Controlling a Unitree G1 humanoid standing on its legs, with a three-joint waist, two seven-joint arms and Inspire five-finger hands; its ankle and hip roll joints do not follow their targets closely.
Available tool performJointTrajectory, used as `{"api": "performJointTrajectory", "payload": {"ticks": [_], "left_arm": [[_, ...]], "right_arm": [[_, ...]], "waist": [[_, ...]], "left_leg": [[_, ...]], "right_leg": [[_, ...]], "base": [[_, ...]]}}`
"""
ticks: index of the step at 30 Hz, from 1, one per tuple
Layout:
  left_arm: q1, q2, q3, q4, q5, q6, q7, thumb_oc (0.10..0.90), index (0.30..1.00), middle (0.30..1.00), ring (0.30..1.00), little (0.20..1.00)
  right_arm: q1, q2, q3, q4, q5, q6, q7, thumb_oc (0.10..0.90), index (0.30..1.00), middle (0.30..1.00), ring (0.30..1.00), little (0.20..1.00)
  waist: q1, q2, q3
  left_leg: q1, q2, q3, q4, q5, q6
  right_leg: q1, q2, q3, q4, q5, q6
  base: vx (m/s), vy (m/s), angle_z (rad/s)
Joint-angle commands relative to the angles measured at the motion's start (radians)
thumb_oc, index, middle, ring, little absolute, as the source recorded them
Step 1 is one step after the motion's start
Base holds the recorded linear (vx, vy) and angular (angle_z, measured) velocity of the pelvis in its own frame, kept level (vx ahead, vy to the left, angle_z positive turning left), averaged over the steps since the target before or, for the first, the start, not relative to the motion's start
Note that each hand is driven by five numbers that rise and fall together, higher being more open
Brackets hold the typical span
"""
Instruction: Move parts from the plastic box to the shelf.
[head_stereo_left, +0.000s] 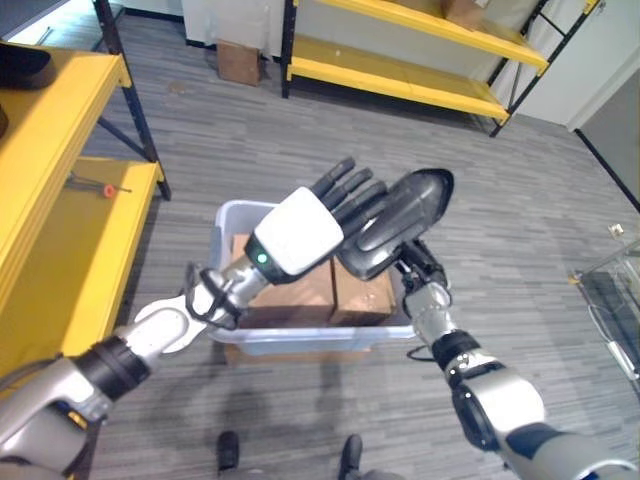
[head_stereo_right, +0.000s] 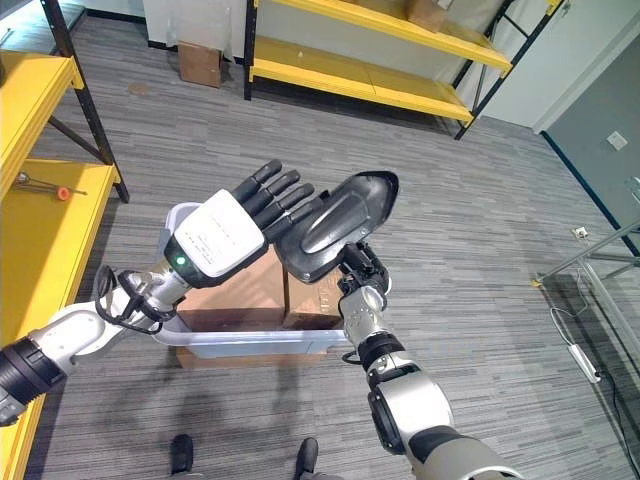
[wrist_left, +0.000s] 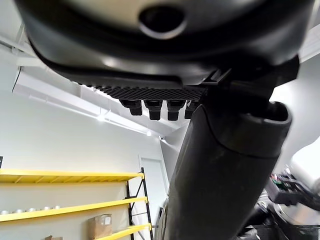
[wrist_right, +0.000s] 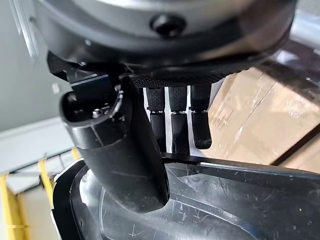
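A black moulded plastic part (head_stereo_left: 405, 215) is held up in the air above the pale plastic box (head_stereo_left: 232, 215). My right hand (head_stereo_left: 425, 272) grips it from below; in the right wrist view its thumb (wrist_right: 120, 145) lies on the part (wrist_right: 225, 200) and its fingers hook over the rim. My left hand (head_stereo_left: 295, 232), white-backed, is raised beside the part with straight fingers (head_stereo_left: 350, 190) held near its left side. Brown cardboard packages (head_stereo_left: 300, 290) fill the box on the floor under both hands.
A yellow shelf unit (head_stereo_left: 60, 200) runs along the left, with a red-tipped tool (head_stereo_left: 100, 186) on its lower level. Another yellow rack (head_stereo_left: 400, 70) stands at the back, a cardboard box (head_stereo_left: 238, 60) on the floor beside it. A metal frame (head_stereo_left: 610, 290) is at right.
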Motion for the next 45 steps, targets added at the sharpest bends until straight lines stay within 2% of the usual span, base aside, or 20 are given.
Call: {"api": "performJointTrajectory", "payload": {"ticks": [1, 10, 14, 15, 28, 45], "left_arm": [[-0.136, 0.015, 0.063, -0.043, -0.062, 0.011, 0.082, 0.9, 1.0, 1.0, 1.0, 1.0], [-0.142, -0.034, 0.005, 0.054, -0.055, 0.025, 0.056, 0.9, 1.0, 1.0, 1.0, 1.0], [-0.135, -0.079, -0.026, 0.124, -0.047, 0.033, 0.045, 0.9, 1.0, 1.0, 1.0, 1.0], [-0.12, -0.111, -0.043, 0.17, -0.039, 0.038, 0.029, 0.9, 1.0, 1.0, 1.0, 1.0], [-0.066, -0.275, -0.092, 0.419, -0.034, 0.072, -0.007, 0.9, 1.0, 1.0, 1.0, 1.0], [-0.18, -0.31, -0.124, 0.478, -0.06, 0.119, 0.039, 0.9, 1.0, 1.0, 1.0, 1.0]], "right_arm": [[-0.153, -0.075, -0.023, -0.059, 0.012, -0.138, 0.026, 0.4, 0.3, 0.3, 0.3, 0.3], [-0.138, -0.06, -0.005, -0.104, 0.023, -0.148, 0.037, 0.4, 0.3, 0.3, 0.3, 0.3], [-0.12, -0.049, 0.008, -0.136, 0.023, -0.156, 0.037, 0.4, 0.3, 0.3, 0.3, 0.3], [-0.117, -0.042, 0.014, -0.159, 0.027, -0.163, 0.041, 0.4, 0.3, 0.3, 0.3, 0.3], [-0.111, -0.024, 0.052, -0.239, 0.031, -0.187, 0.047, 0.4, 0.3, 0.3, 0.3, 0.3], [-0.077, -0.003, 0.142, -0.345, 0.032, -0.206, 0.049, 0.4, 0.3, 0.3, 0.3, 0.3]], "waist": [[0.019, -0.001, -0.038], [0.009, -0.005, -0.037], [0.004, -0.007, -0.039], [-0.003, -0.011, -0.037], [-0.021, -0.024, -0.031], [-0.034, -0.045, -0.011]], "left_leg": [[0.071, 0.011, 0.047, -0.011, -0.107, 0.04], [0.07, 0.012, 0.05, -0.011, -0.105, 0.04], [0.071, 0.012, 0.054, -0.011, -0.105, 0.041], [0.072, 0.014, 0.059, -0.011, -0.106, 0.041], [0.075, 0.019, 0.075, -0.011, -0.106, 0.042], [0.07, 0.024, 0.089, -0.011, -0.103, 0.041]], "right_leg": [[0.083, -0.073, -0.025, -0.001, 0.008, 0.114], [0.078, -0.072, -0.019, -0.001, 0.009, 0.114], [0.076, -0.071, -0.014, -0.001, 0.009, 0.112], [0.073, -0.071, -0.01, -0.001, 0.011, 0.112], [0.06, -0.066, 0.009, -0.001, 0.016, 0.109], [0.047, -0.059, 0.019, -0.001, 0.023, 0.111]], "base": [[0.0, 0.0, 0.0], [0.0, 0.0, 0.0], [0.0, 0.0, 0.0], [0.0, 0.0, 0.0], [0.0, 0.0, -0.01], [0.0, -0.002, -0.02]]}}
